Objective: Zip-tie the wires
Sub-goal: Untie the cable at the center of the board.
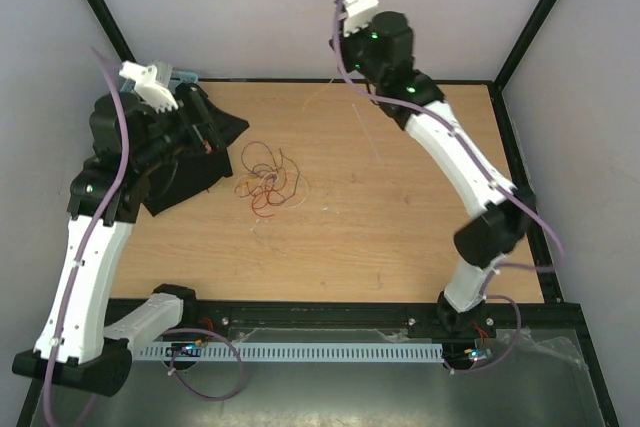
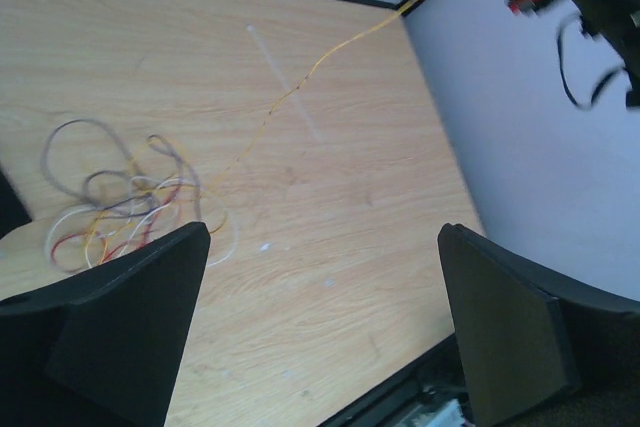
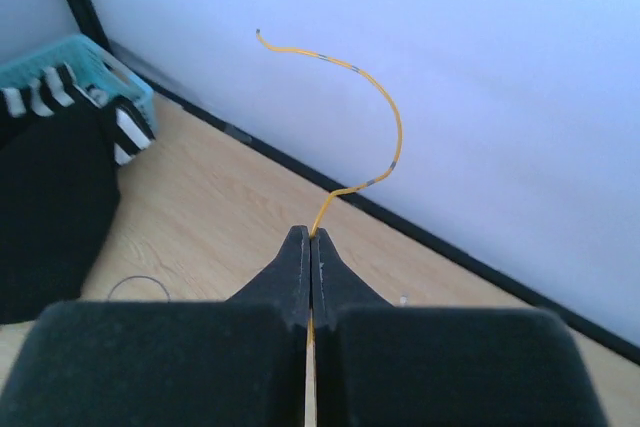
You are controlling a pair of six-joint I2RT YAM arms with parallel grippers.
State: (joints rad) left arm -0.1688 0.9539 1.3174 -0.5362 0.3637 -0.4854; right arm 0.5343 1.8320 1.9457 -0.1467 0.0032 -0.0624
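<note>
Right wrist: jaws pinch thin, curved yellow wire (image 3: 399, 137); tangle (image 1: 268, 179) curly.

Two arms (image 1: 88, 257) (image 1: 455, 152), one wire tangle (image 1: 268, 179), one yellow strand (image 3: 399, 137), one teal basket (image 3: 75, 44).

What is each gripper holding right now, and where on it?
Right gripper is shut on a yellow wire, near its curled free end. Left gripper is open, holding nothing.
</note>
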